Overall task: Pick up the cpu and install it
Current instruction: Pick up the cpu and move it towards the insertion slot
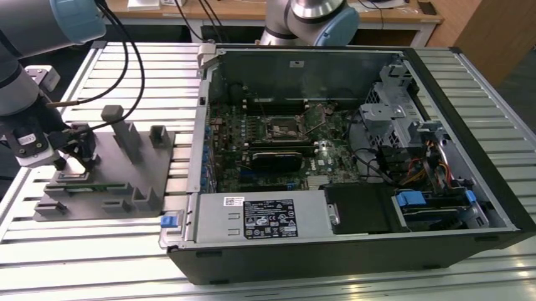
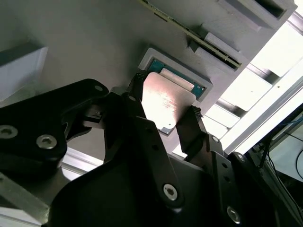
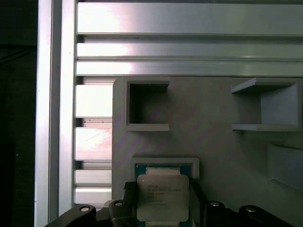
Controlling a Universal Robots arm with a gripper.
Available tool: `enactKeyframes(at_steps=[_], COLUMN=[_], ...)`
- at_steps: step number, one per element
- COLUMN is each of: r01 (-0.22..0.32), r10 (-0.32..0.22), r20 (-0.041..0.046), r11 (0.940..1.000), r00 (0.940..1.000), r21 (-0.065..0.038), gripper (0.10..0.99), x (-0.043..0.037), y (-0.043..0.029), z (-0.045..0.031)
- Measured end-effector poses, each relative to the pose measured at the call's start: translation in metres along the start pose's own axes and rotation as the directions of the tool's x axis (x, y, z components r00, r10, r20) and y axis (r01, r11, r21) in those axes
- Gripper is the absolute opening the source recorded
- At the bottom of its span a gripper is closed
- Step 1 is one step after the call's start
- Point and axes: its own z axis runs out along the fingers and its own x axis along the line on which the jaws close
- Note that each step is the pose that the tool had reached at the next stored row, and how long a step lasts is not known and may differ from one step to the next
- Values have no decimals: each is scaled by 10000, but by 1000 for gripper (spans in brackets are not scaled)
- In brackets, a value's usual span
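The cpu (image 2: 165,101) (image 3: 160,197) is a small square chip with a silvery top. It sits over a shallow square pocket (image 3: 163,163) of the grey fixture plate (image 1: 109,182), its top tilted against the pocket's rim in the second wrist view. My gripper (image 1: 74,162) (image 2: 165,97) (image 3: 161,191) is shut on the cpu, one black finger (image 2: 135,87) against each of two opposite edges. In the exterior view the gripper stands low over the plate at the exterior view's left. The open computer case (image 1: 469,81) lies to the exterior view's right, with the black-framed motherboard socket (image 1: 280,128) inside.
Grey upright posts (image 1: 125,135) and blocks rise from the fixture plate close beside the gripper. The plate has other recesses (image 3: 147,106). Everything rests on a slatted aluminium table (image 1: 125,69). Black cables (image 1: 125,56) hang from the arm. Another robot base (image 1: 305,22) stands behind the case.
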Motion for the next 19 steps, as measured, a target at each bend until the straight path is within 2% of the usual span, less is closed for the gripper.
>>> enactKeyframes(at_steps=[4,14,19], r01=[0,0,0], r10=[0,0,0], r20=[2,2,3], r11=[10000,10000,10000], r00=[10000,10000,10000], r21=[-1,-3,-5], gripper=[533,533,533], x=[0,-2,-2], y=[1,7,7], z=[-22,-160,-168])
